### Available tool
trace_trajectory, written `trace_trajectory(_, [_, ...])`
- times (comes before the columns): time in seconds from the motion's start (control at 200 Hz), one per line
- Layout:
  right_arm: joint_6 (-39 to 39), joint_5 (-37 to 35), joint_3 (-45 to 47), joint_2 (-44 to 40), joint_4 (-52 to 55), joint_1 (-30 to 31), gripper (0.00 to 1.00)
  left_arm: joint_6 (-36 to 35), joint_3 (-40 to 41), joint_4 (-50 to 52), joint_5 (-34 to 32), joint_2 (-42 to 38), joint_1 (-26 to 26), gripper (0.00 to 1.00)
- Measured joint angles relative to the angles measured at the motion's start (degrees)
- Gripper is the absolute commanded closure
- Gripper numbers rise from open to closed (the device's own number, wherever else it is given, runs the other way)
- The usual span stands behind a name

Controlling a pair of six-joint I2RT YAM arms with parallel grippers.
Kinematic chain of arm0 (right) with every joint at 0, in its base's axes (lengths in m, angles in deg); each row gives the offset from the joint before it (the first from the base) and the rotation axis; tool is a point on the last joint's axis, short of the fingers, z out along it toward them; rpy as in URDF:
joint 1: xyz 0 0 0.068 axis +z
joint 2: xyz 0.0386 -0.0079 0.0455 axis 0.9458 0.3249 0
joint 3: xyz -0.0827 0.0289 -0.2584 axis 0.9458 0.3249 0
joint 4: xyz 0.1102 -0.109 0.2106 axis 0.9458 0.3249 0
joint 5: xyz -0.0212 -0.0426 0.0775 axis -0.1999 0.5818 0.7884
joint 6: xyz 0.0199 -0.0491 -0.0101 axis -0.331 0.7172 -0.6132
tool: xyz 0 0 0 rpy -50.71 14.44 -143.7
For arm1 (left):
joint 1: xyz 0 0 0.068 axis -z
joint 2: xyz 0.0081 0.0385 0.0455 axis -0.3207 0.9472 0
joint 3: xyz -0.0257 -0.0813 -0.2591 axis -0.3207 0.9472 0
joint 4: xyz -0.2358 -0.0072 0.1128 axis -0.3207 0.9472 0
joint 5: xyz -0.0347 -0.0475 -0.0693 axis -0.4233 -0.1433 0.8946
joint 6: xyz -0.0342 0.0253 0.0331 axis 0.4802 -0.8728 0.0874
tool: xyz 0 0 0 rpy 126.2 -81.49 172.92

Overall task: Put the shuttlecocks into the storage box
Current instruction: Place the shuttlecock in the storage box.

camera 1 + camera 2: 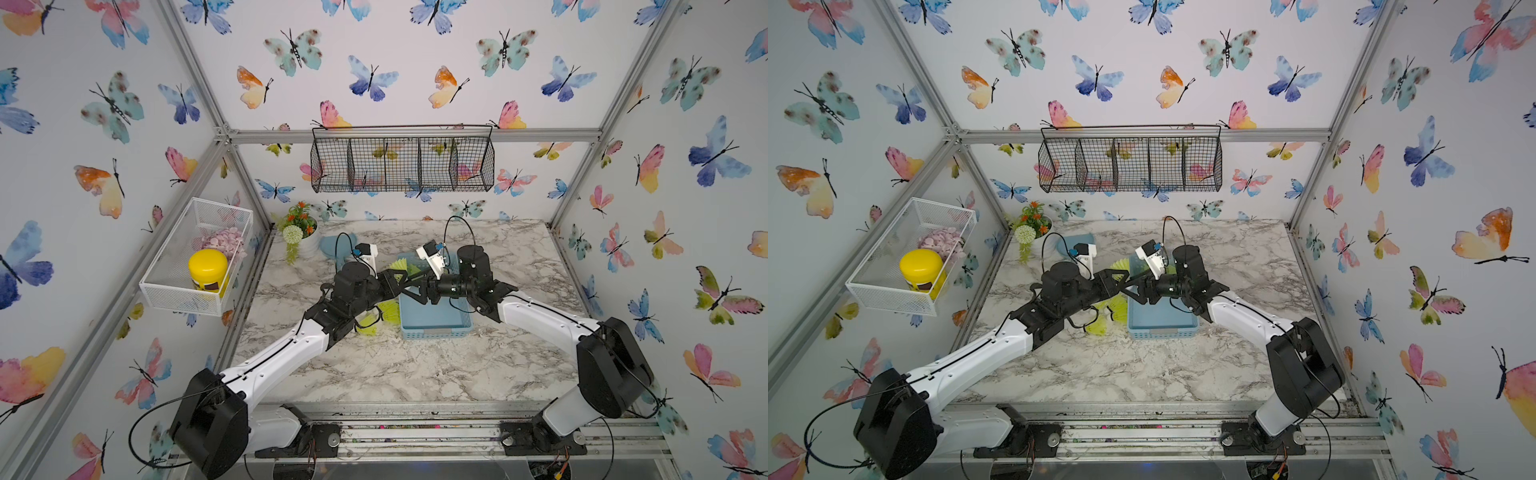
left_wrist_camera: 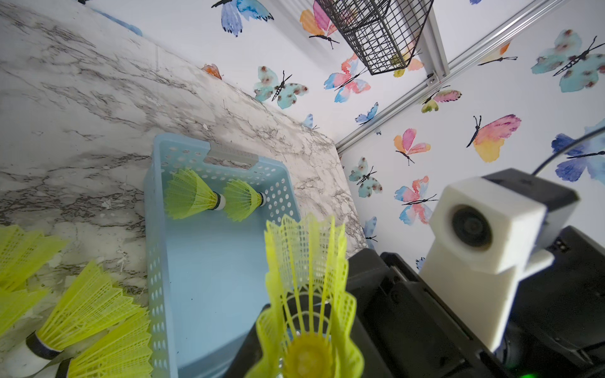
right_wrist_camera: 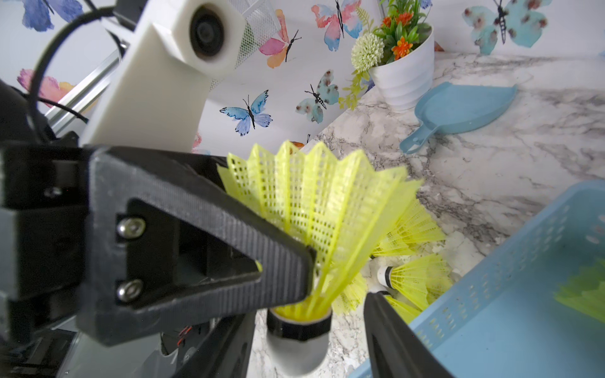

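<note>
Both grippers meet tip to tip near the 9 o'clock side of the storage box [image 1: 436,331] in both top views: the left gripper [image 1: 404,282] points in from 9 o'clock, the right gripper [image 1: 409,291] from 3 o'clock, and the skirt of the held shuttlecock [image 1: 398,265] shows just behind them. On the marble table [image 1: 374,374] the loose shuttlecocks [image 1: 385,311] lie just beside the box, at its 8 o'clock. In the left wrist view two shuttlecocks [image 2: 193,196] lie inside the box against its end wall. In the right wrist view a finger [image 3: 203,235] of the left gripper is clenched on the skirt just above the black band [image 3: 298,327]; the fingers [image 3: 389,330] of the right gripper stand on both sides of the white tip [image 3: 296,355], released, not touching it.
</note>
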Motion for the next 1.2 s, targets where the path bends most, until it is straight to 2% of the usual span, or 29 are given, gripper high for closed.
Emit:
trace_trajectory(0.125, [-0.22, 0.55, 0.0, 0.02, -0.13, 0.07, 0.66, 0.24, 0.0, -0.28, 0.02, 0.24, 0.15, 0.64])
trace_trajectory(0.19, [-0.28, 0.52, 0.0, 0.02, -0.17, 0.07, 0.73, 0.37, 0.0, -0.31, 0.02, 0.33, 0.15, 0.57])
trace_trajectory(0.3, [0.31, 0.02, 0.0, -0.07, -0.02, 0.07, 0.74, 0.59, 0.0, -0.28, 0.07, 0.35, 0.15, 0.38])
trace_trajectory(0.481, [3.28, -3.58, 0.0, -0.76, 3.5, 0.07, 0.72, -1.79, -1.11, 2.97, -1.27, 0.24, 0.15, 0.25])
trace_trajectory(0.606, [6.56, -8.0, -0.07, -1.16, 7.98, 0.07, 0.71, -6.58, -4.57, 8.07, -4.17, -0.37, 0.15, 0.23])
trace_trajectory(0.716, [9.66, -12.41, -0.09, -1.84, 12.22, 0.07, 0.71, -13.51, -8.59, 13.42, -6.54, -1.44, 0.04, 0.23])
trace_trajectory(0.841, [13.27, -16.74, -0.11, -2.84, 16.63, 0.07, 0.71, -21.38, -12.7, 18.75, -6.25, -1.81, -0.81, 0.24])
trace_trajectory(0.971, [16.59, -19.67, -0.11, -3.72, 20.15, 0.07, 0.71, -29.88, -16.41, 24.7, 0.0, -1.03, -3.06, 0.25])
trace_trajectory(1.136, [19.85, -20.85, -0.11, -5.09, 22.64, 0.07, 0.7, -37.29, -18.82, 29.4, 8.17, 1.49, -5.09, 0.28])
trace_trajectory(1.201, [20.94, -20.74, -0.11, -5.57, 22.88, 0.07, 0.7, -39.5, -19.45, 31.26, 11.19, 2.82, -5.18, 0.33])
